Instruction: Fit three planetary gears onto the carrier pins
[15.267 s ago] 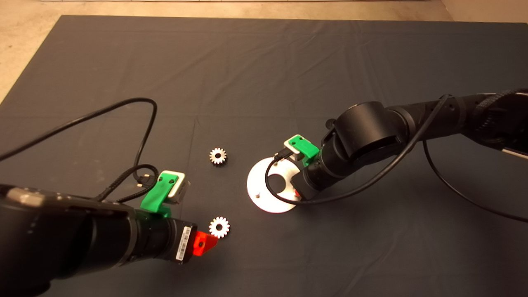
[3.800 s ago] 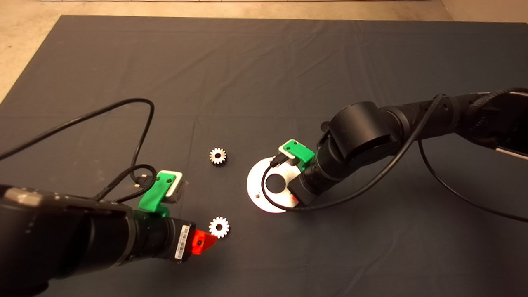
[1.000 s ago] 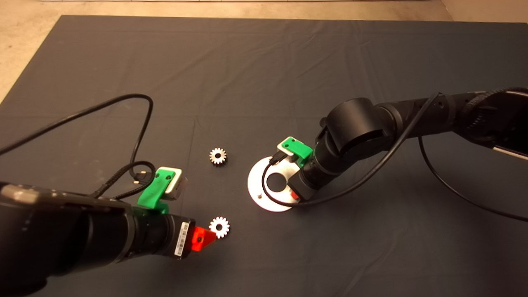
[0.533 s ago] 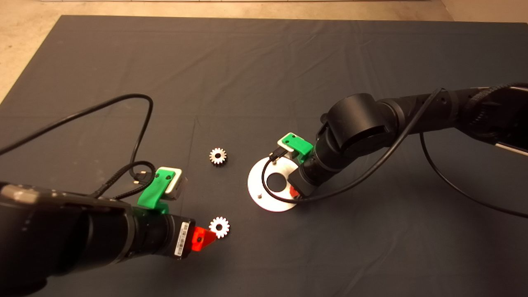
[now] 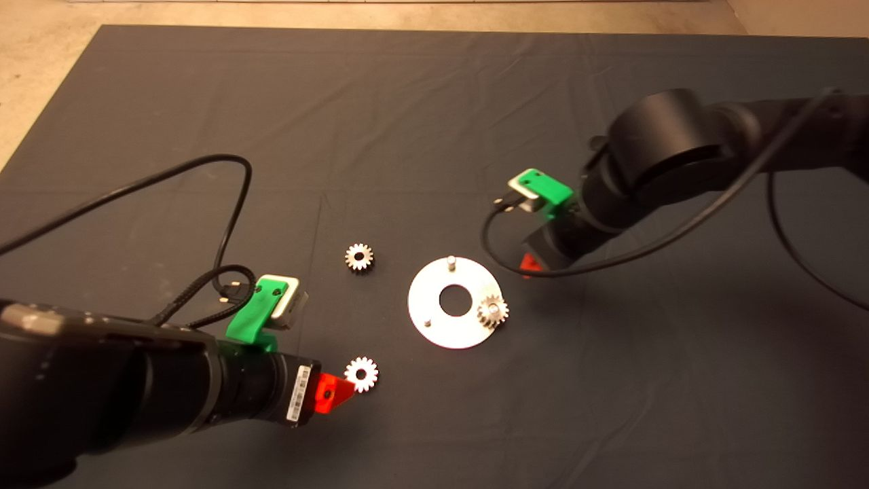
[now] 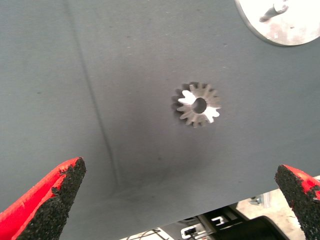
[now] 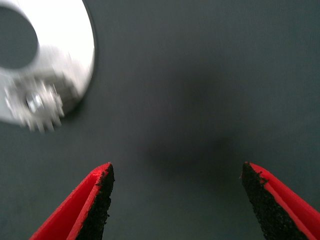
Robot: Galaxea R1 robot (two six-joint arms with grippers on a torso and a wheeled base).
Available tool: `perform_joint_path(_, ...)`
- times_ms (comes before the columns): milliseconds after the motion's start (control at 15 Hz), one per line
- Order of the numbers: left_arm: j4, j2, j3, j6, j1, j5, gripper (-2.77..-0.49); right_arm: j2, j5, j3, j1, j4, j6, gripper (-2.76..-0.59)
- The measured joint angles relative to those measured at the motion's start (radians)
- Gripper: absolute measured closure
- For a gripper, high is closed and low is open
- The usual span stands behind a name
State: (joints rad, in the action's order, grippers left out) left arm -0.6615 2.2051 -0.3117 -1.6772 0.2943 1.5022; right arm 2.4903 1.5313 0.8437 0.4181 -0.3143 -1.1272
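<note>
Moved since earlier: right green gripper with two red fingers (image 5: pixel 531 263) has lifted off the flat round silver-white disc (image 5: pixel 434 326) and drawn back toward the right; half a second ago it covered the disc's right side, now it hangs over bare mat just beyond the disc's upper right edge.
Seated gear: one small silver-grey toothed metal spur gear (image 5: pixel 493 312) sits on a pin at the disc's right rim, below and left of the right gripper, apart from it; the right wrist view shows it (image 7: pixel 34 105) off to one side of the spread fingers, not between them.
Bare pins: two short silver upright studs stand uncovered, one at the disc's far edge (image 5: pixel 449 259), one at its near left (image 5: pixel 427 323).
Right gripper state: fingers partly open, nothing held (image 7: pixel 177 200).
Loose gear, near: second silver spur gear (image 5: pixel 361 373) lies flat on the mat just off the left green gripper's red fingertip (image 5: pixel 334 396); in the left wrist view it (image 6: pixel 198 104) lies ahead of the gripper, between the lines of the two fingers.
Left gripper state: fingers wide apart, empty (image 6: pixel 182 200), unchanged in place.
Loose gear, far: third silver spur gear (image 5: pixel 358 257) lies farther from the left gripper, left of the disc.
Writing: a white barcode label (image 5: pixel 297 399) on the left wrist; its text is too small to read.
Room: dark grey cloth mat (image 5: pixel 434 102) lies open all round the disc and gears; black cable (image 5: pixel 231 204) loops left of the far gear.
</note>
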Motion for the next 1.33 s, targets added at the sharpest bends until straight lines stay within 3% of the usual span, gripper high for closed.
perform_joint_path(200,0.002,0.0,0.0,0.043,0.0,0.02,-2.76,-0.163,0.003,-0.218,0.014,0.078,-0.09,-1.87)
perform_joint_path(333,0.003,0.0,0.0,0.054,0.0,0.021,-2.76,-0.248,0.001,-0.333,0.029,0.104,-0.15,-1.87)
perform_joint_path(533,0.004,0.022,0.0,0.125,0.0,0.025,-2.76,-0.35,0.002,-0.401,0.043,0.152,-0.192,-1.87)
perform_joint_path(667,0.004,0.065,0.0,0.134,-0.001,0.023,-2.76,-0.389,0.003,-0.418,0.084,0.163,-0.205,-1.87)
perform_joint_path(800,0.0,0.083,0.0,0.134,-0.007,0.024,-2.76,-0.406,0.002,-0.426,0.098,0.173,-0.21,-1.87)
perform_joint_path(867,-0.018,0.086,0.0,0.134,-0.028,0.025,-2.76,-0.411,0.002,-0.429,0.103,0.178,-0.214,-1.87)
perform_joint_path(933,-0.056,0.091,0.0,0.135,-0.06,0.025,-2.76,-0.415,0.001,-0.431,0.109,0.182,-0.215,-1.87)
perform_joint_path(1200,-0.23,0.116,0.0,0.147,-0.216,0.023,-2.76,-0.425,0.001,-0.435,0.117,0.193,-0.221,-1.87)
perform_joint_path(1267,-0.263,0.117,0.0,0.156,-0.244,0.024,-2.76,-0.426,0.001,-0.436,0.118,0.198,-0.221,-1.87)
perform_joint_path(1333,-0.275,0.117,0.0,0.181,-0.26,0.025,-2.76,-0.427,0.002,-0.436,0.118,0.2,-0.221,-1.87)
